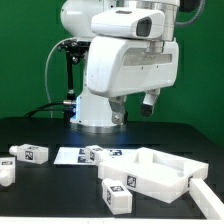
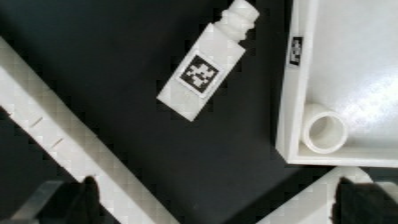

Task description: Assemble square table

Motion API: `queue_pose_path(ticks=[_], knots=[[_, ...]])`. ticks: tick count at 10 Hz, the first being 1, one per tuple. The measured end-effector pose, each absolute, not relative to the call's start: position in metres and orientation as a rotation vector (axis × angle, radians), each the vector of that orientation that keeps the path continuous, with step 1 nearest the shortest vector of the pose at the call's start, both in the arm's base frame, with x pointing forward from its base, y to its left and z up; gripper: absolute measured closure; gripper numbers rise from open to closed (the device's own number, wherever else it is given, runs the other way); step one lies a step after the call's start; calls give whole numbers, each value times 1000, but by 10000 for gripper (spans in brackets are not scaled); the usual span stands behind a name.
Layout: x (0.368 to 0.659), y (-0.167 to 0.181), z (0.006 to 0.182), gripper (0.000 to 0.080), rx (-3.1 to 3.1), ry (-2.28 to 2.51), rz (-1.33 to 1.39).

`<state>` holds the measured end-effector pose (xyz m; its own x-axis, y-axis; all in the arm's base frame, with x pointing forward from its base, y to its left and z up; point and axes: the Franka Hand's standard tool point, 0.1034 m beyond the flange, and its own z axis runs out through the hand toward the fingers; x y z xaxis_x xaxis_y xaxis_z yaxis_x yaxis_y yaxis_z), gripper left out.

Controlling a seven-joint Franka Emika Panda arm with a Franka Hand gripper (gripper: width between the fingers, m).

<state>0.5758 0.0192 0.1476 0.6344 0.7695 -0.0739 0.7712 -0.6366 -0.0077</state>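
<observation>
The white square tabletop (image 1: 152,172) with a raised rim lies on the black table toward the exterior view's right. In the wrist view its corner (image 2: 342,70) shows a round socket (image 2: 326,130). One tagged white leg (image 1: 117,194) lies in front of the tabletop, and the wrist view shows a leg (image 2: 206,65) beside the rim. Two more legs (image 1: 30,153) (image 1: 5,172) lie at the exterior view's left, and one (image 1: 97,153) sits by the marker board. My gripper (image 1: 150,102) (image 2: 215,186) hangs well above the table, open and holding nothing.
The marker board (image 1: 78,156) lies flat behind the tabletop. A white block (image 1: 206,194) sits at the front on the exterior view's right. A long notched white strip (image 2: 54,130) crosses the wrist view. The robot's base (image 1: 95,115) stands at the back.
</observation>
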Motion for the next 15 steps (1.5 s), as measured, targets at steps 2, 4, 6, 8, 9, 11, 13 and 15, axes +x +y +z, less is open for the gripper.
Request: queue_pose_path(ticks=[2, 4, 6, 8, 9, 11, 13, 15], knots=[[575, 19, 148, 150, 2818, 1330, -120], [576, 19, 144, 150, 2821, 1325, -112], [586, 10, 120, 150, 2821, 1293, -33], [588, 6, 94, 150, 2808, 1273, 82], [584, -4, 82, 150, 2791, 1281, 127], [582, -8, 81, 150, 2788, 1291, 120], [581, -7, 81, 150, 2788, 1294, 118], [581, -7, 79, 150, 2795, 1280, 122]])
